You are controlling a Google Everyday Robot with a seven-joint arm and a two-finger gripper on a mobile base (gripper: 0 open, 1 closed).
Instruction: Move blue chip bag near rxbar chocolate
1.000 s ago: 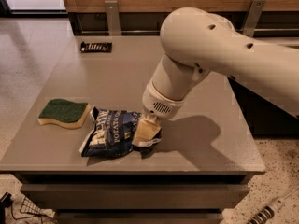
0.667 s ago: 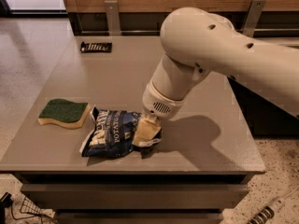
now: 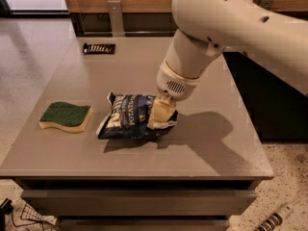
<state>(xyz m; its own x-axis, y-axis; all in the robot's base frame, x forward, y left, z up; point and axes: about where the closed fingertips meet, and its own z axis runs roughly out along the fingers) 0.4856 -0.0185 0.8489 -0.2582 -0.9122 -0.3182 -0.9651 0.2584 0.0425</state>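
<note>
While the rxbar chocolate (image 3: 98, 48) lies at the far left, our claw (image 3: 161, 115) clamps the blue chip bag (image 3: 126, 121)

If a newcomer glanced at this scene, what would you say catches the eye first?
The big white robot arm reaches in from upper right, its gripper at the right end of a crumpled blue chip bag just above the grey table. A green-topped sponge lies left of it; a small black snack bar sits near the far left corner.
</note>
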